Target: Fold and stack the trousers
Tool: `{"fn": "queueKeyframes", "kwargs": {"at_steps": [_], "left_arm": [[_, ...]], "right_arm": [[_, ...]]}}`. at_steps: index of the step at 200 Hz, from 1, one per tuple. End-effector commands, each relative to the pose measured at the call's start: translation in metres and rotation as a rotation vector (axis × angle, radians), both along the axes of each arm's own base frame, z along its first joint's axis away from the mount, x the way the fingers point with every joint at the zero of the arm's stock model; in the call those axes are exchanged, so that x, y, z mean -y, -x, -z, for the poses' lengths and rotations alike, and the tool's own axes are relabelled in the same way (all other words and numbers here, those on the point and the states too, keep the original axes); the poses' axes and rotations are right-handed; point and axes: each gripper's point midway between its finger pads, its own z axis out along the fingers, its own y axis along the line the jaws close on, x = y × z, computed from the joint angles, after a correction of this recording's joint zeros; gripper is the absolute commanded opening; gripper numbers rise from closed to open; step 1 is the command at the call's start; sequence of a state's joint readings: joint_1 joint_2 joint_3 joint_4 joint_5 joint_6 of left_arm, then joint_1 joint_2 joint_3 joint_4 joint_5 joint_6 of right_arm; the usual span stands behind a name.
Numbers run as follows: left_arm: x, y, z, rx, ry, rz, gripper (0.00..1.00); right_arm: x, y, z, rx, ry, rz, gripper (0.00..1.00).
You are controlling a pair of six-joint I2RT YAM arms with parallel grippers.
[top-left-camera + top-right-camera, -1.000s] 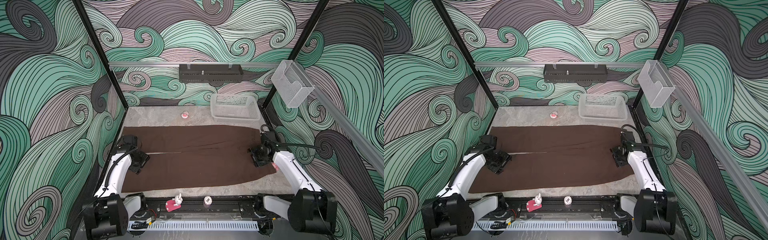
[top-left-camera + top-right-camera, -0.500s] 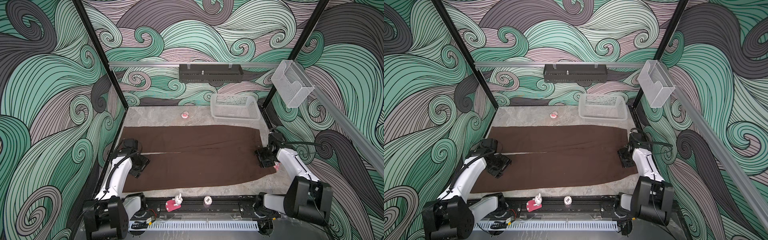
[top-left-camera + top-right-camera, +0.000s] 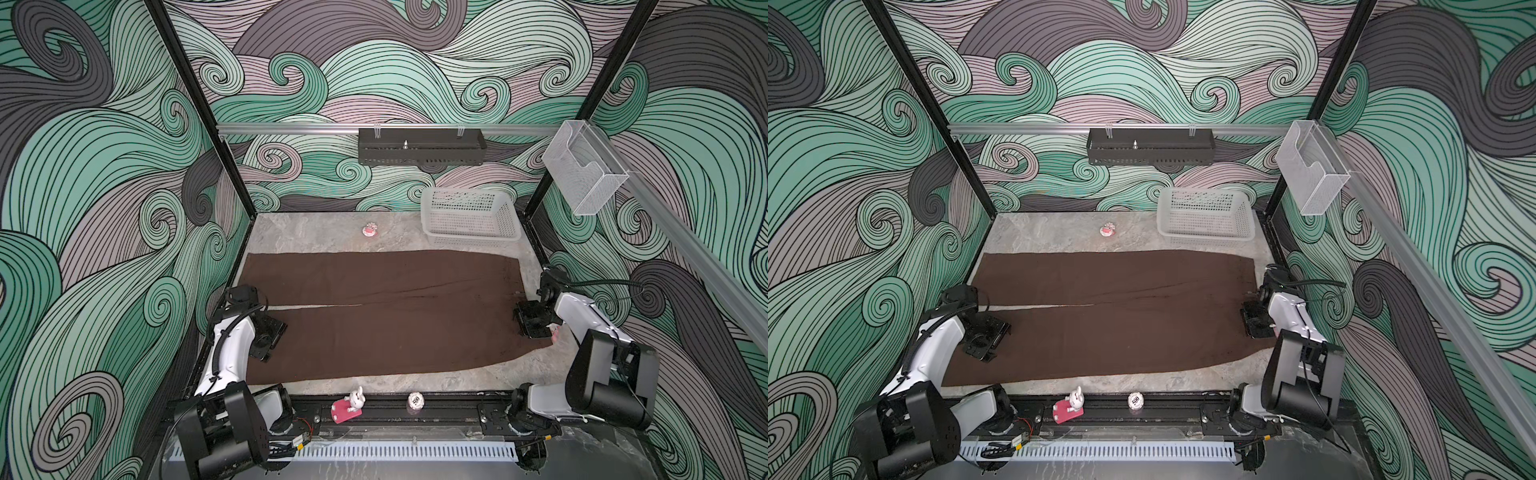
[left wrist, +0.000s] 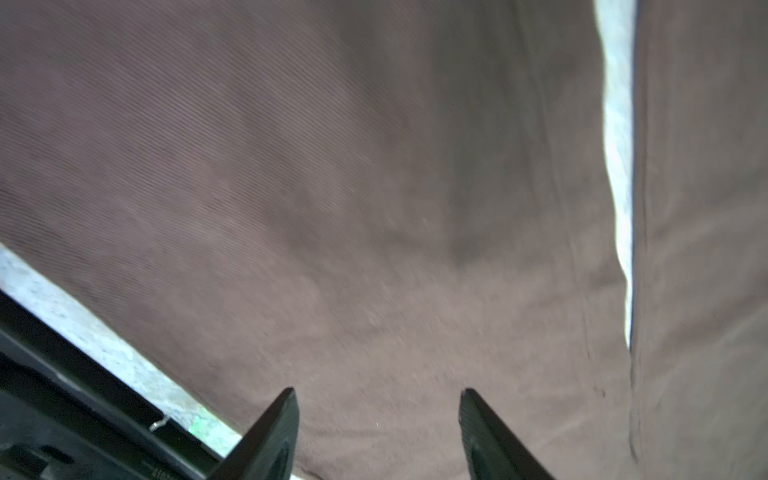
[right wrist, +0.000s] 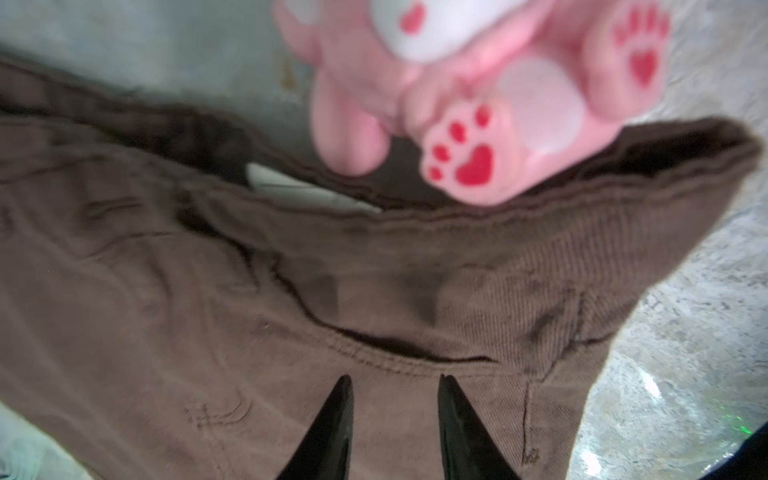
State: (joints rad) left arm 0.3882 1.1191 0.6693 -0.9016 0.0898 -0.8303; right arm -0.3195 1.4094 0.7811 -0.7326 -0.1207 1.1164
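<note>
Spread flat across the grey marbled worktop [image 3: 316,237] in both top views: dark brown trousers [image 3: 386,316], legs running to the left, waist at the right, a thin slit of worktop showing between the legs.

Over the nearer leg, close to its left end: left gripper [image 4: 378,395], jaws wide apart, holding nothing, only brown cloth beyond the tips.

At the waist end, near the front right corner: right gripper [image 5: 395,380], jaws apart by a narrower gap, pointed at a pocket seam. Impossible to tell whether the tips touch the cloth; nothing seen clamped.

Just beyond the waistband, on the worktop: pink toy [image 5: 478,104] with red paw prints.

In the far right corner, just beyond the trousers: white mesh basket [image 3: 469,216].
</note>
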Motion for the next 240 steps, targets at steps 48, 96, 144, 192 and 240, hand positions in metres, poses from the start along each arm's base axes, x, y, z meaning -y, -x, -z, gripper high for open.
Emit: {"fn": "queueKeyframes", "kwargs": {"at_steps": [48, 96, 144, 192, 240], "left_arm": [[-0.021, -0.002, 0.028, -0.033, 0.045, -0.096, 0.60], [-0.050, -0.001, 0.039, -0.161, -0.010, -0.088, 0.57], [-0.073, -0.002, 0.049, -0.254, -0.005, -0.081, 0.57], [-0.080, -0.008, 0.043, -0.250, 0.027, -0.065, 0.57], [-0.069, -0.023, 0.023, -0.174, 0.075, -0.078, 0.63]], "right_arm": [[-0.015, 0.024, 0.028, -0.103, -0.089, 0.086, 0.39], [-0.029, 0.057, 0.039, -0.228, -0.139, 0.098, 0.38], [-0.037, 0.102, 0.034, -0.291, -0.115, 0.125, 0.39], [-0.044, 0.121, 0.023, -0.341, -0.127, 0.101, 0.39], [-0.024, 0.053, -0.031, -0.143, -0.024, 0.081, 0.50]]}}
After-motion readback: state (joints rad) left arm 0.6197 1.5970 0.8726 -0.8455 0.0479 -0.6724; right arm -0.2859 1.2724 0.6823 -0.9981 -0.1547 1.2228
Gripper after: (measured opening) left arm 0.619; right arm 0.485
